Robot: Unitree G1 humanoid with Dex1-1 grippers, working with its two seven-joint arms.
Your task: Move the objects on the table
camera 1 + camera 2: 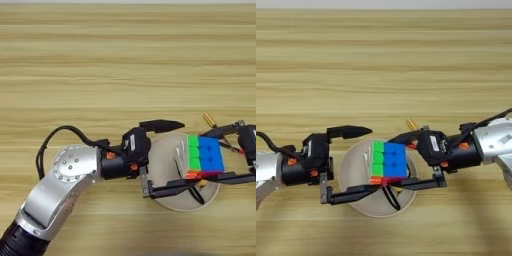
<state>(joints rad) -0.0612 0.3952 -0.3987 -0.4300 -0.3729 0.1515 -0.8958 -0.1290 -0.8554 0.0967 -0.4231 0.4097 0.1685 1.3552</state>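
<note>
Left arm: silver elbow and forearm lie nearest, low at the left side, reaching right toward the plate.
Left pincer [348, 162]: spread wide; upper finger juts over the plate's left rim, lower finger runs under the cube's near edge. It seems to clasp nothing.
Plate [351, 167]: round, beige, flat on the desk, between the two arms.
Puzzle cube [389, 161]: over the middle of the plate, green and blue squares up, red and orange along the near edge; it hangs above the plate.
Right pincer [401, 160]: reaching in from the right, one finger behind the cube and one along its near side; appears closed around the cube.
Black strap [392, 199]: a thin loop on the plate just in front of the cube; the tape measure body is hidden.
Brass-coloured piece [412, 124]: small, just beyond the plate.
Desk [384, 60]: light plank wood, stretching beyond.
Step in hand: likely passing the cube from the right pincer to the left.
Next move: probably close the left pincer on the cube, then open the right one.
</note>
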